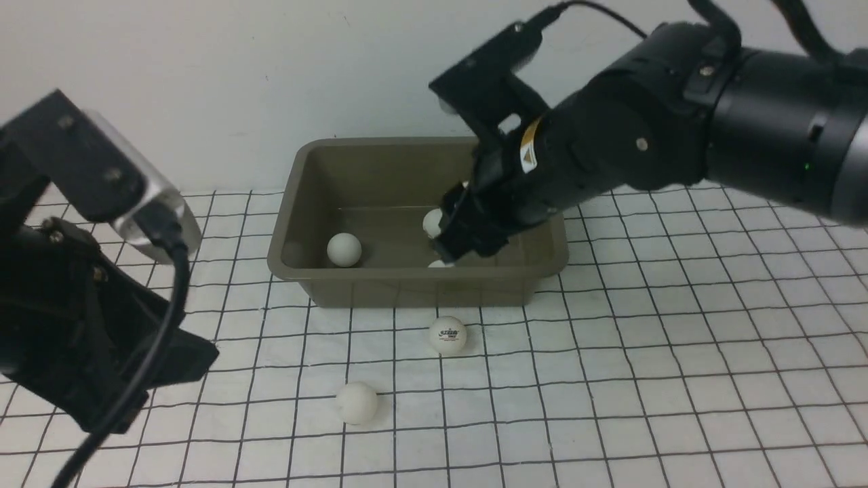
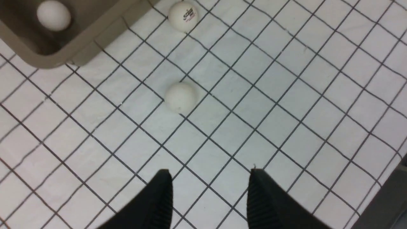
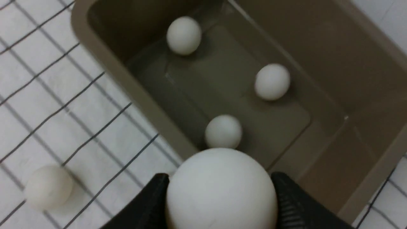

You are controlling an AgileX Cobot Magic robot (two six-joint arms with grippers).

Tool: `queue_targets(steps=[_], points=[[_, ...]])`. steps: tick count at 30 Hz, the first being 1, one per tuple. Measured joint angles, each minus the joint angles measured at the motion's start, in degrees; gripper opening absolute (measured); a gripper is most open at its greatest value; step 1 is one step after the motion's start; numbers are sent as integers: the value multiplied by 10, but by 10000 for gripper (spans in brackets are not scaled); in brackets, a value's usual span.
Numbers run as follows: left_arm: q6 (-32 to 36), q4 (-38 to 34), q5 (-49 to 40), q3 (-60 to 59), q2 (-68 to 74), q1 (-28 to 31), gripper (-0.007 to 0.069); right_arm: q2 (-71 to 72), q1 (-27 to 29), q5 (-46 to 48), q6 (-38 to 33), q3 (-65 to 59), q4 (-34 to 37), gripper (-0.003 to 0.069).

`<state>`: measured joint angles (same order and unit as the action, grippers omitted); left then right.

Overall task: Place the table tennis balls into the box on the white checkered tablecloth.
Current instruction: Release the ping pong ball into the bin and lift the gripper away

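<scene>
My right gripper (image 3: 219,178) is shut on a table tennis ball (image 3: 221,187) and hangs over the olive-brown box (image 1: 407,288), near its front wall; in the front view this gripper (image 1: 453,245) is above the box. Three balls lie on the box floor (image 3: 183,35) (image 3: 272,81) (image 3: 223,131). On the white checkered tablecloth (image 1: 644,352) in front of the box rest a logo ball (image 1: 447,335) and a plain ball (image 1: 357,402). My left gripper (image 2: 210,173) is open and empty above the cloth, short of the plain ball (image 2: 180,97).
A plain white wall (image 1: 203,81) rises right behind the box. The left arm (image 1: 81,318) with its cable fills the near left of the front view. A grey edge (image 2: 386,203) borders the cloth in the left wrist view.
</scene>
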<state>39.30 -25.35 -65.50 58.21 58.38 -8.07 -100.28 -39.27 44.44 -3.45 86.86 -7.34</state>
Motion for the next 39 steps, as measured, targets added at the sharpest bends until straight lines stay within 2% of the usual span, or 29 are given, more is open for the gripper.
queue_targets(steps=[7, 15, 21, 39], points=[[12, -46, 75, -71, 35, 0, 400, -162, 65, 19, -5, 184, -6, 358], [13, -62, 114, -72, 118, 0, 417, -331, 102, 80, -63, 370, 37, 358], [42, -102, 148, -72, 182, 0, 419, -363, 110, 65, -64, 414, 53, 358], [139, -199, 198, -72, 311, 0, 419, -383, 127, 49, -64, 417, 73, 358]])
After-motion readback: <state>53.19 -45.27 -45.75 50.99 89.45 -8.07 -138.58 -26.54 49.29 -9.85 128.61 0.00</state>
